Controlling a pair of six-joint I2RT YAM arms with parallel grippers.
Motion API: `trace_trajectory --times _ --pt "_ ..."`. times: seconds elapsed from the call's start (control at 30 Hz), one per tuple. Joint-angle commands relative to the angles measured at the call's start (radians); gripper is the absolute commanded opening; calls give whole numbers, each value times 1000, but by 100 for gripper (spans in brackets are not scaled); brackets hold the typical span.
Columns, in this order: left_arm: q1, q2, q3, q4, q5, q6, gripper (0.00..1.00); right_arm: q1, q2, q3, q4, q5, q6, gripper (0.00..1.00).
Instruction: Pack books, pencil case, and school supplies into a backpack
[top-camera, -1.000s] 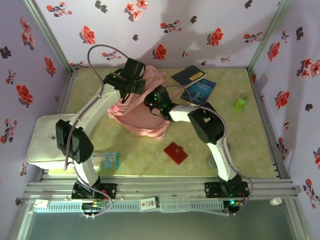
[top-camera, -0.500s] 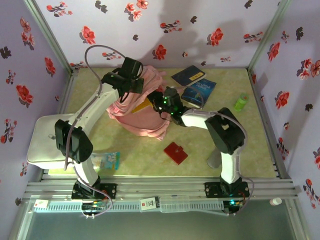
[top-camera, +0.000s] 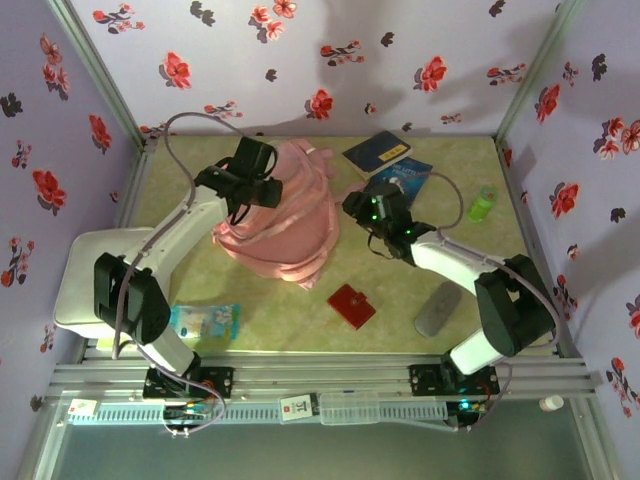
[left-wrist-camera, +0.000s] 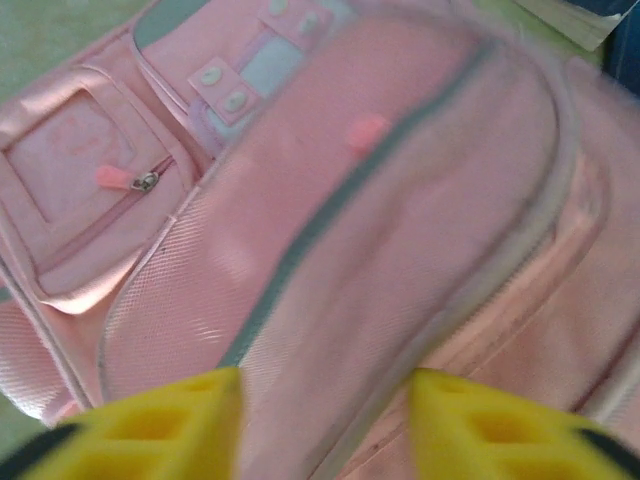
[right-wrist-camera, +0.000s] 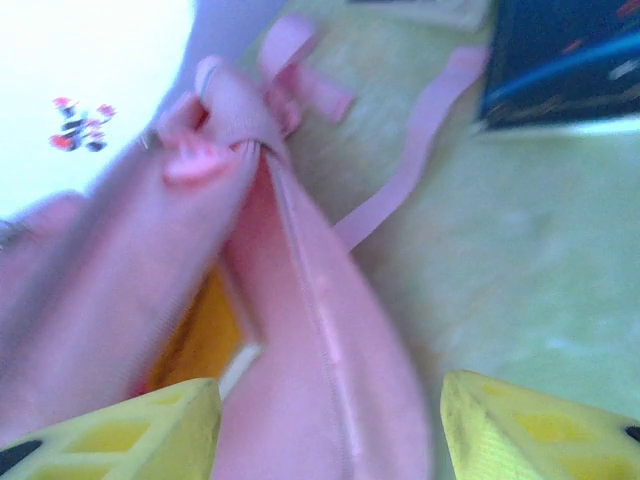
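Note:
The pink backpack (top-camera: 290, 220) lies in the middle of the table. My left gripper (top-camera: 262, 185) hovers over its upper left, open, with a blurred flap of the backpack (left-wrist-camera: 400, 200) under its yellow fingers (left-wrist-camera: 150, 425). My right gripper (top-camera: 358, 203) is open just off the bag's right side, above the zip edge of the backpack (right-wrist-camera: 320, 330). The yellow book (right-wrist-camera: 205, 335) shows inside the opening. The navy book (top-camera: 377, 152) and the blue starry book (top-camera: 405, 178) lie behind the right arm. The red square piece (top-camera: 352, 305) and grey pouch (top-camera: 438, 308) rest near the front.
A green bottle (top-camera: 483, 205) stands by the right wall. A pale blue packet (top-camera: 205, 320) lies beside the left arm's base, with a white board (top-camera: 85, 285) further left. Flowered walls enclose the table on three sides.
My right gripper has pulled back to the right, out of the backpack, leaving the yellow book inside. The left gripper has shifted slightly left and the bag's flap has dropped over the opening.

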Motion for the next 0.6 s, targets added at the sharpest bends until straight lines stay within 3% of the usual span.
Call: trace_trajectory --times 0.0,0.23,0.57 --pt "12 -48 -42 71 68 -85 63 -52 26 99 -150 76 -143 62" --pt "14 -97 -154 158 113 -205 90 -143 246 351 -325 87 -231 64" --pt "23 -121 -187 200 178 -213 100 -217 543 640 -380 5 -236 66"
